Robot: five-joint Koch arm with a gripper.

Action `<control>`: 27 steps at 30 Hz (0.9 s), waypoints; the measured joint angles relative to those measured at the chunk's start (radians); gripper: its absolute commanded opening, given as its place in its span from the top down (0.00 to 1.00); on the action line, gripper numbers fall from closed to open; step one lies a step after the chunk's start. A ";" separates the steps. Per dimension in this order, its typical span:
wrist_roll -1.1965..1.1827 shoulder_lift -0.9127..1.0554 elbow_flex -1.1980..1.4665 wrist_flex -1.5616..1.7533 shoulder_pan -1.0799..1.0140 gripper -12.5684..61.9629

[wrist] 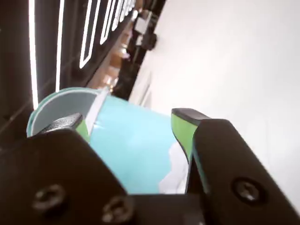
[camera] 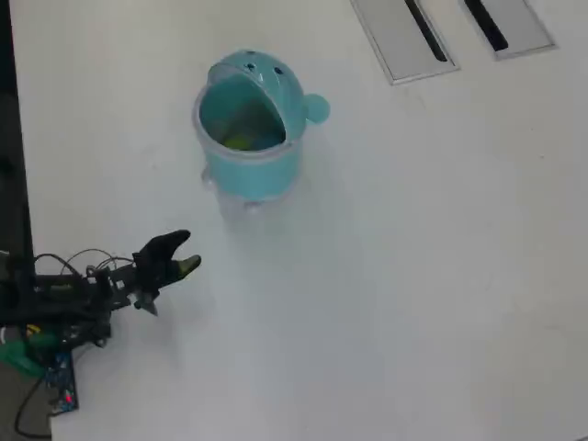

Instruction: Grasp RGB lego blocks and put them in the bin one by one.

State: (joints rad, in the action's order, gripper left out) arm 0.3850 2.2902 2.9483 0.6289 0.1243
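The gripper point(camera: 186, 258) hangs open and empty near the teal bin point(camera: 250, 175) on the white table point(camera: 441, 276). A yellow-green block point(camera: 238, 141) lies inside the bin. Such small, light, hard cubes likely want a pinch across flat faces.
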 measured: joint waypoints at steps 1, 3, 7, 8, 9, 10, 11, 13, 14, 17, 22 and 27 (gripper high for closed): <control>-0.008 0.000 0.011 0.006 -0.003 0.40; -0.029 0.000 0.040 0.029 -0.008 0.40; -0.057 -0.002 0.110 0.078 -0.014 0.40; -0.061 0.000 0.118 0.086 -0.015 0.40; -0.063 -0.002 0.124 0.094 -0.015 0.40; -0.069 0.000 0.126 0.103 -0.015 0.40; -0.077 0.000 0.132 0.110 -0.015 0.40; -0.092 0.000 0.137 0.117 -0.015 0.40; -0.103 -0.002 0.138 0.117 -0.017 0.40; -0.133 -0.002 0.143 0.117 -0.021 0.40; -0.216 -0.002 0.152 0.117 -0.035 0.40; -0.273 -0.002 0.152 0.117 -0.054 0.40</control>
State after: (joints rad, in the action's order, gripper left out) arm 0.1120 2.2887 3.1002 0.7455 0.0706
